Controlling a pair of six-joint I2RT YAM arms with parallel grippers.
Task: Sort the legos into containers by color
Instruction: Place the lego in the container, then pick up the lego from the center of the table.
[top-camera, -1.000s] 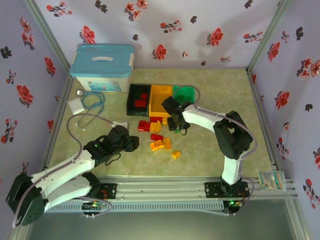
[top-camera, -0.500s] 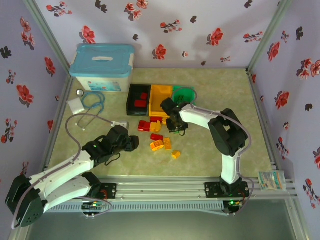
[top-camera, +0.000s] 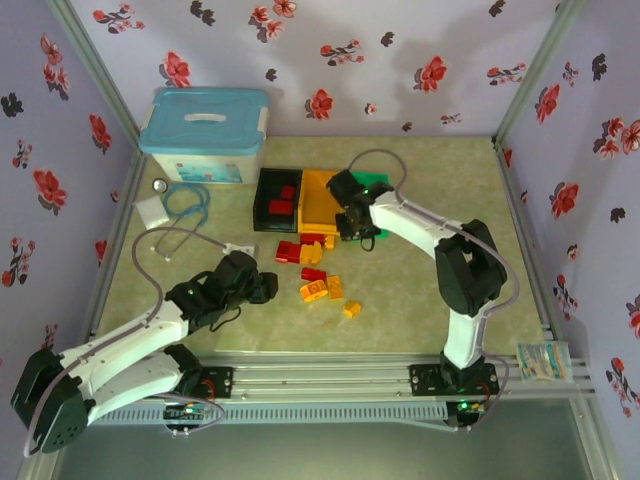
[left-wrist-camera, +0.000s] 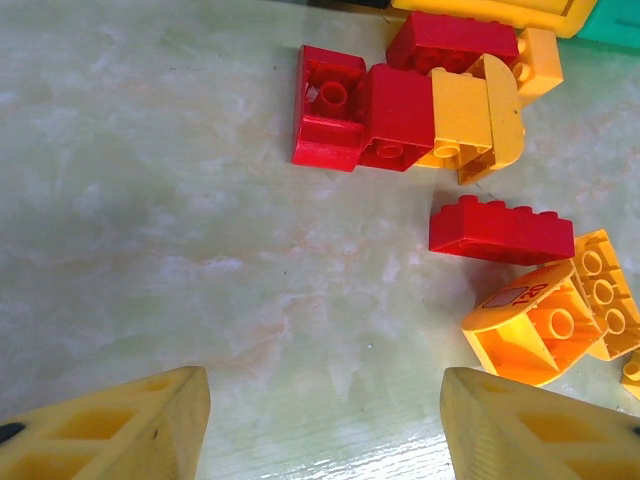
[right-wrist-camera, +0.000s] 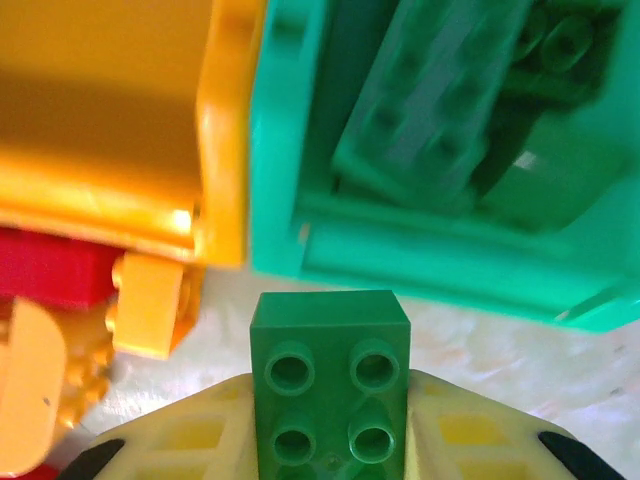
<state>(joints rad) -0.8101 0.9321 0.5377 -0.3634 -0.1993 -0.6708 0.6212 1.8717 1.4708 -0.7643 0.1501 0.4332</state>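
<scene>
Three bins stand in a row at the back: black (top-camera: 263, 200), orange-yellow (top-camera: 312, 190) and green (top-camera: 380, 183). My right gripper (top-camera: 352, 226) is shut on a green lego (right-wrist-camera: 330, 365), held just in front of the green bin (right-wrist-camera: 420, 245) beside the orange-yellow bin (right-wrist-camera: 120, 120). Green legos (right-wrist-camera: 440, 110) lie inside the green bin, red ones in the black bin. Loose red legos (left-wrist-camera: 345, 110) and yellow legos (left-wrist-camera: 545, 325) lie on the table (top-camera: 440, 190) in front of the bins. My left gripper (left-wrist-camera: 325, 420) hovers open over bare table, left of the pile (top-camera: 318, 272).
A white box with a light-blue lid (top-camera: 205, 130) stands at the back left, with a blue cable (top-camera: 185, 205) and a small white object (top-camera: 152, 210) in front of it. A single yellow lego (top-camera: 352, 309) lies nearer the front edge.
My right gripper closed on the green lego and moved back from the pile toward the green bin. The left arm stayed still.
</scene>
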